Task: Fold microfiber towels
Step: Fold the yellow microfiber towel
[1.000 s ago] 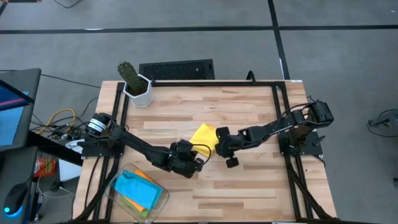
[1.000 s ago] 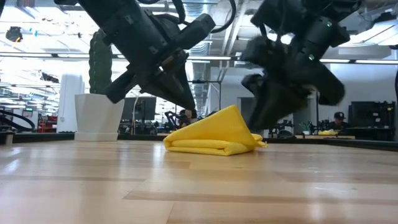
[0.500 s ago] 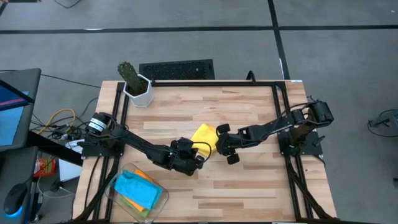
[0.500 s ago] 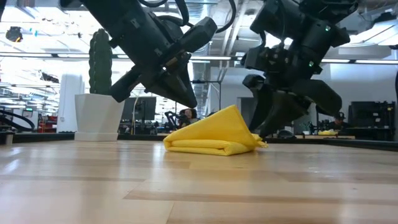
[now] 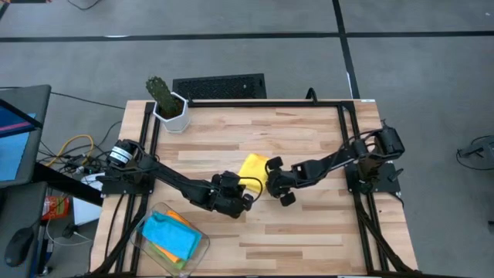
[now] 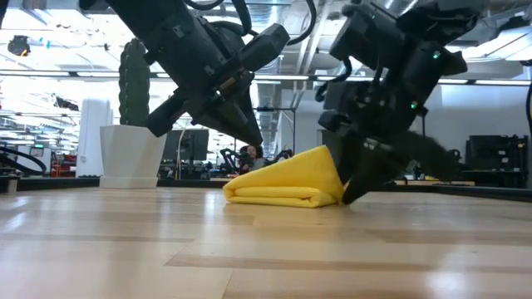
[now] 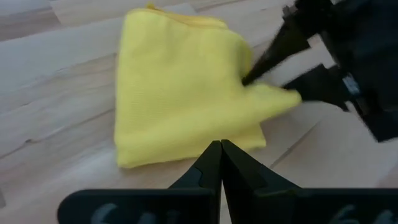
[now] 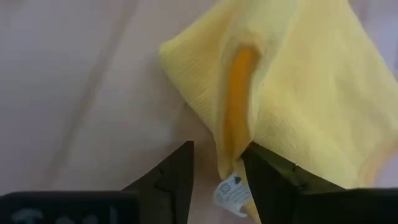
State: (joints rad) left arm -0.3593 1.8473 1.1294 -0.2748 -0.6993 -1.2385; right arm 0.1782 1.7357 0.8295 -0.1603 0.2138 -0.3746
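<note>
Nearest you, off the table's front-left corner, the clear bin (image 5: 199,245) holds the light blue towel (image 5: 171,235) on top, with the orange towel (image 5: 179,220) and green towel (image 5: 157,252) edges showing under it. Farther in, your left gripper (image 5: 248,198) sits just on the near-left side of the yellow towel (image 5: 253,168), fingers pressed together with nothing between them, tips held a little above the towel's height. The yellow towel lies folded mid-table (image 5: 309,139). Your right gripper (image 5: 272,181) is at the towel's right corner, fingers (image 8: 171,171) parted around a fold of it near the white tag (image 8: 231,187). Farthest from the towel, the cactus (image 5: 160,92) in its white pot (image 5: 173,116) stands at the back-left corner.
</note>
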